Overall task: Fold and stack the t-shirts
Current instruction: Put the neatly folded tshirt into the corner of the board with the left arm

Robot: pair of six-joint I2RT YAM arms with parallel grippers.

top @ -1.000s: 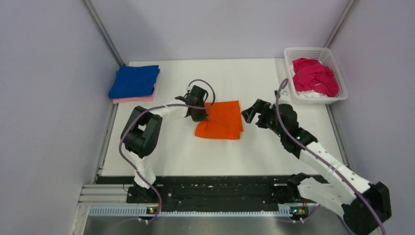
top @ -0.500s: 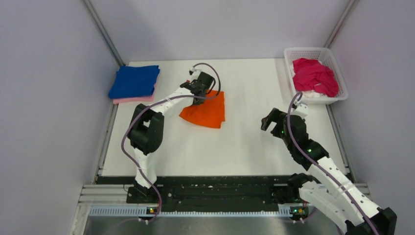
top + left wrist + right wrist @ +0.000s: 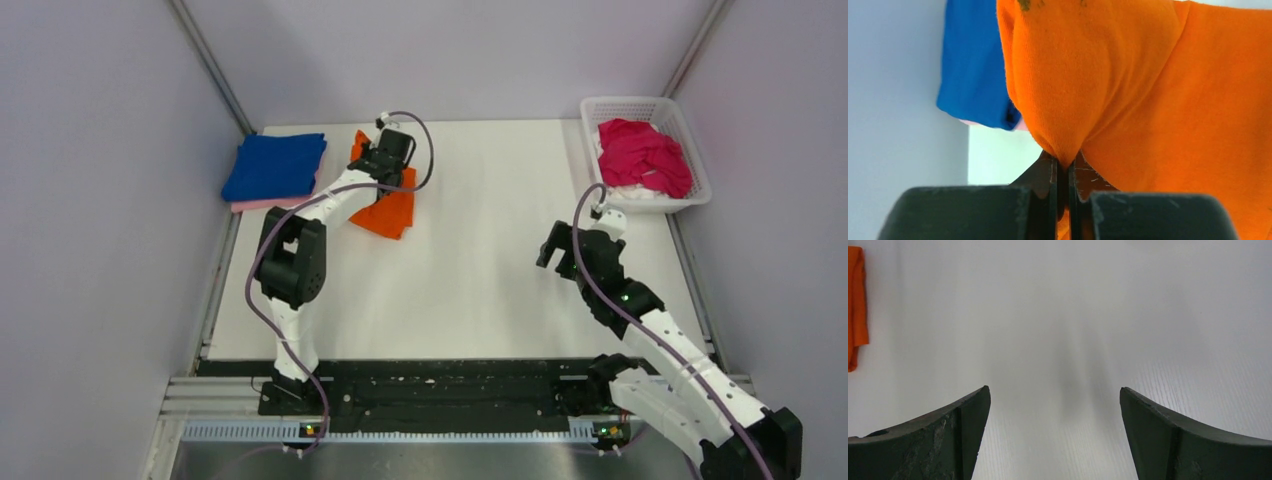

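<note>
Black left gripper [image 3: 1063, 159] stretched far forward, pinching bright orange cloth t-shirt [image 3: 1148, 100], black right gripper [image 3: 1055, 395] spread wide, arm bent.

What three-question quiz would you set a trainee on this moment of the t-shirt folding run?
1. True or false: the left gripper is shut on the orange t-shirt.
2. Where does the magenta t-shirt lie? A: in the left gripper. B: in the white basket. C: on the orange t-shirt.
3. Which t-shirt lies directly on the pale pink t-shirt?

Key: 1 true; 2 B; 3 the blue t-shirt.
</note>
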